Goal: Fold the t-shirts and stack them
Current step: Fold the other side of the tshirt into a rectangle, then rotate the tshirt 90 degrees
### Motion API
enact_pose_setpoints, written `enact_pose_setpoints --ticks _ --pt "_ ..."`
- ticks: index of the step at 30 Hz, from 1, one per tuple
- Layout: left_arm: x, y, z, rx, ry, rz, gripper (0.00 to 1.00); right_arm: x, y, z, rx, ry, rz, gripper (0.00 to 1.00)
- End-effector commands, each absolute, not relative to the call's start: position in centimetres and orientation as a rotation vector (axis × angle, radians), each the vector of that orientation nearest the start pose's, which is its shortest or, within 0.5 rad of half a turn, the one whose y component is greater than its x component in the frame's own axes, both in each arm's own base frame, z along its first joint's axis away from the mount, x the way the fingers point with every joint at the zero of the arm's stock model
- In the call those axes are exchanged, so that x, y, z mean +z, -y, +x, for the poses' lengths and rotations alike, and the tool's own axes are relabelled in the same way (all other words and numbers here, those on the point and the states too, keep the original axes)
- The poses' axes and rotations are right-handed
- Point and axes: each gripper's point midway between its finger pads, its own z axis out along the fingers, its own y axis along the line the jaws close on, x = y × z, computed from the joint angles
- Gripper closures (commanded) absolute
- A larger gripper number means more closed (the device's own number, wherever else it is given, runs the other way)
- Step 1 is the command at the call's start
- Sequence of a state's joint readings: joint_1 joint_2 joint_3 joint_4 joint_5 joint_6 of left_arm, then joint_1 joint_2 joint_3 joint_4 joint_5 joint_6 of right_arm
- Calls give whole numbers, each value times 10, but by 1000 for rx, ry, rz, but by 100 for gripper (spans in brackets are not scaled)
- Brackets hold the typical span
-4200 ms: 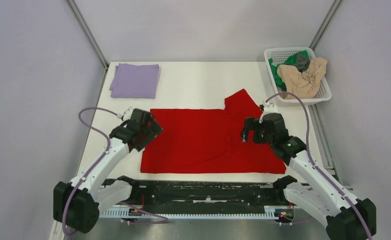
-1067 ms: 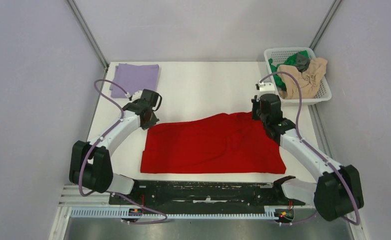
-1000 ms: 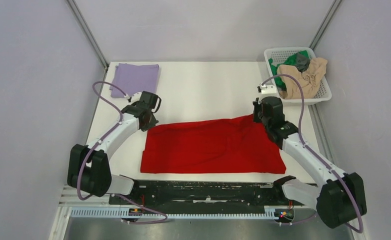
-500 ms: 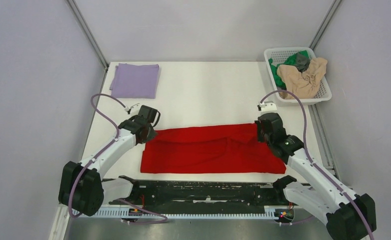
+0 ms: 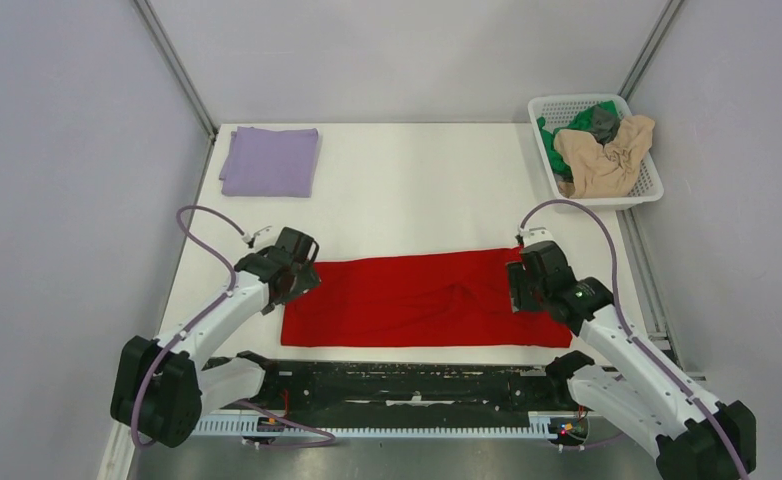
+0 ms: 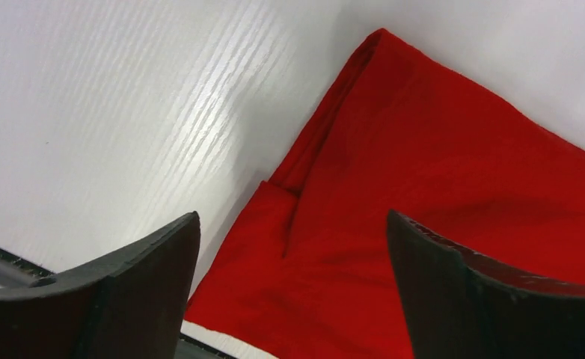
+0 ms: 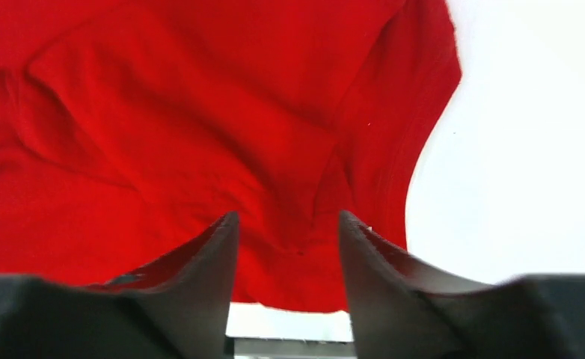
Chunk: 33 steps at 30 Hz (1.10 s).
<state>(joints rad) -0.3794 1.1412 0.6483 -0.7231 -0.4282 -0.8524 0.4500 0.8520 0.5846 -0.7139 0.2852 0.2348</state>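
At front of bench (image 5: 417, 190), red shirt (image 5: 417, 300) lies folded. Left end effector (image 5: 302, 275) spread, empty, at its left end; right end effector (image 5: 517, 285) released at its right end. Lavender shirt (image 5: 270, 160) folded, far-left corner.

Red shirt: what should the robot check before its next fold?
1. Left gripper open, holding nothing: ok.
2. Right gripper open, holding nothing: ok.
3. Red shirt smooth: not ok, creases near its right end.
4. Layers lined up at left corner: not ok, lower layer sticks out.
5. Red shirt fully on the table: ok.
6. Lavender shirt folded, ready to stack on: ok.
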Motion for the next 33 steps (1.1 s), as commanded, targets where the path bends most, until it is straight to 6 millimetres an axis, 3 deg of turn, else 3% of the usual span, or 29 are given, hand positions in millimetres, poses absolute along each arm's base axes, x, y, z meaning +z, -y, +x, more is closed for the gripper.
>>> enact_pose_setpoints --ticks 1,2,3,7,9,11,15,18,23,26,29,33 --pt "83 35 221 173 -2429 -738 0 101 -64 189 37 -2459 -269 32" --pt "90 39 224 137 -2422 -732 0 108 -66 195 52 -2416 -256 13" --pt "97 47 230 79 -2418 -717 0 114 -70 199 77 -2381 -242 2" --pt "116 96 257 -252 -2411 -589 0 131 -106 222 301 -2252 -183 2" --pt "116 124 268 -417 -2422 -511 0 129 -123 230 405 -2222 -158 2" --pt "106 140 273 -488 -2463 -470 0 122 -131 238 444 -2219 -105 2" --pt "67 138 276 -406 -2553 -484 0 90 -121 248 378 -2273 18 2" --pt "40 125 275 -288 -2599 -531 0 57 -107 242 345 -2351 109 2" --pt "11 94 269 -106 -2621 -611 0 10 -90 224 364 -2415 256 2" --pt "-1 78 262 -37 -2646 -659 0 -9 -84 222 359 -2431 312 2" --pt "-9 79 246 -46 -2693 -704 0 -12 -69 245 271 -2404 375 2" --pt "-7 98 220 -168 -2698 -752 0 7 -74 309 274 -2331 366 2"
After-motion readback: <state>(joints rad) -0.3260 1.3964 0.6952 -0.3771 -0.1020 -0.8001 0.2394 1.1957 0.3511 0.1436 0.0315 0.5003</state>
